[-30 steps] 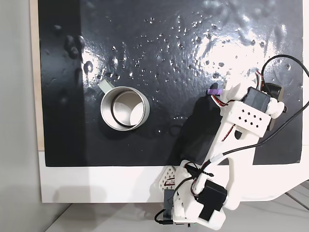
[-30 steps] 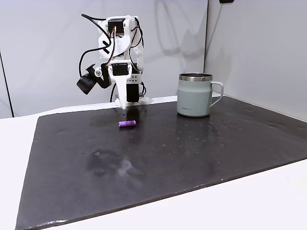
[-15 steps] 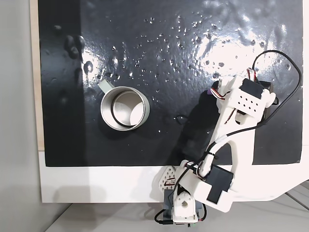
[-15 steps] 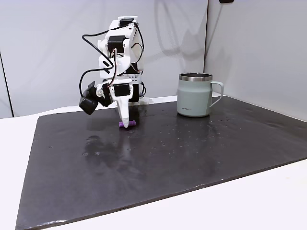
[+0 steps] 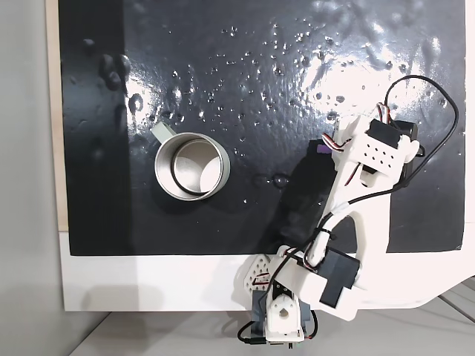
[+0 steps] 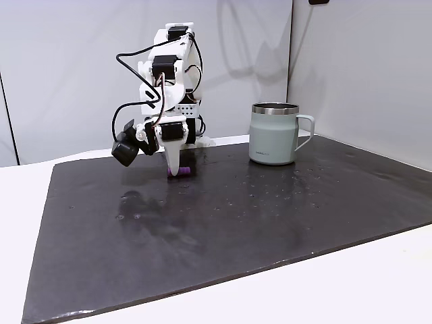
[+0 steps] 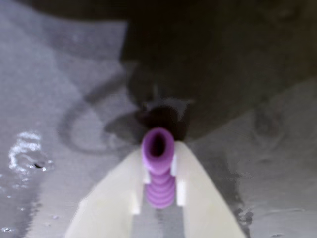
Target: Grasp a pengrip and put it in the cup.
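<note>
Wrist view: the pengrip [image 7: 158, 171] sits between the two fingers, its long axis running along them and its open end facing the camera; the gripper [image 7: 158, 171] pinches it from both sides, low at the mat [image 6: 270, 216]. In the top-down fixed view the cup [image 5: 191, 165] stands well apart, to the left of the gripper [image 5: 325, 145].

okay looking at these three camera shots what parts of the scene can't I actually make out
- Pengrip in the top-down fixed view: mostly hidden under the arm, one purple end peeks out.
- Pengrip in the side fixed view: a finger of the hand covers most of it.
- Whether the pengrip is squeezed or just straddled: the wrist view is blurred.
- Inside of the cup: the side view sits only just above its rim.
- Arm base: partly hidden behind the arm in the side view.
</note>
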{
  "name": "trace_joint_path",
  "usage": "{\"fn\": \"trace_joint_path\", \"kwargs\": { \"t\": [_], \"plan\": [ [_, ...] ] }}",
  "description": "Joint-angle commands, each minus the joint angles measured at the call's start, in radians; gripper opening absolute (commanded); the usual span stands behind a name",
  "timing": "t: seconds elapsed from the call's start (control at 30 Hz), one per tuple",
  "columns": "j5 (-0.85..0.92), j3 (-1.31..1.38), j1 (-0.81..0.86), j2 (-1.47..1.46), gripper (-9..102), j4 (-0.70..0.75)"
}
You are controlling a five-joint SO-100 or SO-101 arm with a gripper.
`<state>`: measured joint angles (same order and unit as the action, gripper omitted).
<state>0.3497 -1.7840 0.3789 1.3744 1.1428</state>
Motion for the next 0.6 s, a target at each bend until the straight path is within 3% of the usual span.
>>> {"fn": "trace_joint_path", "kwargs": {
  "t": [0.0, 0.3, 0.57],
  "plan": [
    [-0.002, 0.000, -0.025, 0.034, 0, -0.003],
    [-0.040, 0.031, -0.057, 0.360, 0, 0.213],
    [-0.066, 0.245, -0.109, 0.557, 0, 0.474]
  ]
}}
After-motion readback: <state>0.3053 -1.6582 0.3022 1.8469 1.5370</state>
